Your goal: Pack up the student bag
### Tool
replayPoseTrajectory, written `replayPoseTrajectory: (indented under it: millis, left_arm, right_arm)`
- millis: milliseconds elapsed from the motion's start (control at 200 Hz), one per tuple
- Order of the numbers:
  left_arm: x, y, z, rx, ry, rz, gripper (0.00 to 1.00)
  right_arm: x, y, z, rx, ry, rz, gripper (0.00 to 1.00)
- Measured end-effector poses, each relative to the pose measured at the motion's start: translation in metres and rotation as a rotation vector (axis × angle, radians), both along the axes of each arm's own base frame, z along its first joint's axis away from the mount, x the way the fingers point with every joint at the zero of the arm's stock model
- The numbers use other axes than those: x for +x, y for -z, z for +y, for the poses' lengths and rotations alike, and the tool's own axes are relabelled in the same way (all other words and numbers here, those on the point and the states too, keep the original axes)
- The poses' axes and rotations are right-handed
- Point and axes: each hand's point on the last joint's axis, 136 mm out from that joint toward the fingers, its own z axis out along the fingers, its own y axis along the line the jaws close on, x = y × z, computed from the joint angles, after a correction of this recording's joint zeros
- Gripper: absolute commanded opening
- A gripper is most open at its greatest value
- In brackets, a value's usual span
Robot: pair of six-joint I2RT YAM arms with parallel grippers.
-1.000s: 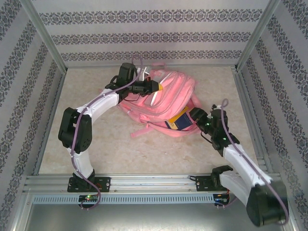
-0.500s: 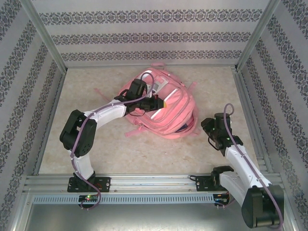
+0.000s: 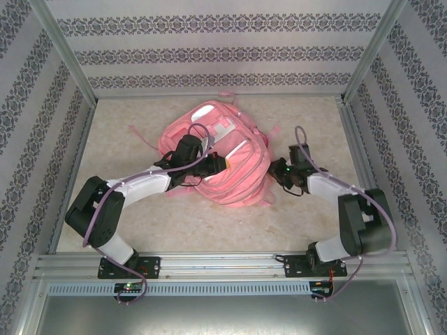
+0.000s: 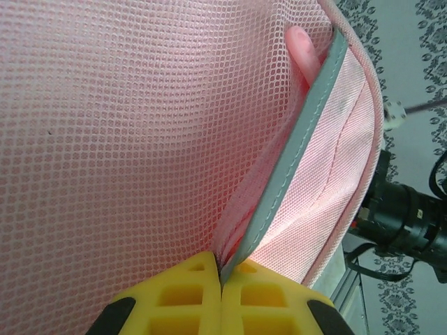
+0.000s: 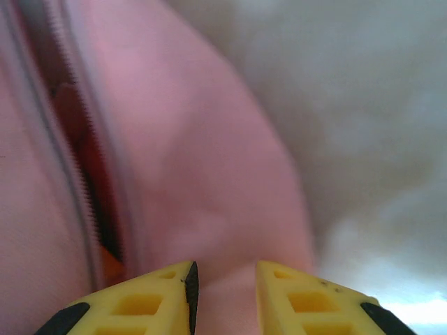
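Observation:
The student bag [image 3: 241,180], a large pink backpack, lies flat in the middle of the table. My left gripper [image 3: 225,165] rests on top of it. In the left wrist view the yellow fingers of this gripper [image 4: 222,269] are shut on the bag's grey-trimmed pocket edge [image 4: 297,157], beside pink mesh [image 4: 126,125]. My right gripper [image 3: 274,172] is at the bag's right side. In the blurred right wrist view its jaws [image 5: 223,276] stand a little apart against pink fabric [image 5: 209,174], next to a zip opening [image 5: 94,209].
Loose pink straps [image 3: 143,134] trail from the bag's left side onto the beige table [image 3: 126,209]. Patterned walls and aluminium posts [image 3: 360,66] close in three sides. A metal rail [image 3: 223,264] runs along the near edge.
The blue-and-yellow item the right gripper held at the bag's edge is no longer seen. The right arm drew back, then swung to the bag's right side. The left gripper pulled the bag nearer and leftward.

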Motion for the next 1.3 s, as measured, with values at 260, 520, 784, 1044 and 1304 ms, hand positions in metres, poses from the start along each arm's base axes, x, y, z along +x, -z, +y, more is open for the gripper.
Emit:
replayPoseTrajectory:
  millis: [260, 520, 784, 1044, 1304]
  left_arm:
    - [0.001, -0.001, -0.003, -0.031, -0.05, 0.023, 0.0]
    - [0.01, 0.002, -0.014, -0.071, -0.085, 0.057, 0.0]
    - [0.042, -0.006, -0.039, -0.091, -0.062, 0.037, 0.01]
    - [0.077, -0.004, -0.072, -0.161, -0.023, 0.044, 0.17]
    - [0.057, -0.011, -0.055, -0.203, -0.008, 0.055, 0.54]
  right_arm:
    - [0.053, -0.002, 0.029, 0.026, -0.077, -0.022, 0.3]
    - [0.09, -0.032, 0.039, -0.04, -0.136, -0.131, 0.39]
    - [0.09, -0.062, -0.007, -0.37, -0.046, -0.201, 0.54]
    - [-0.004, -0.162, 0.057, -0.416, -0.256, -0.554, 0.41]
    - [-0.108, -0.054, 0.121, -0.4, -0.663, -0.375, 0.43]
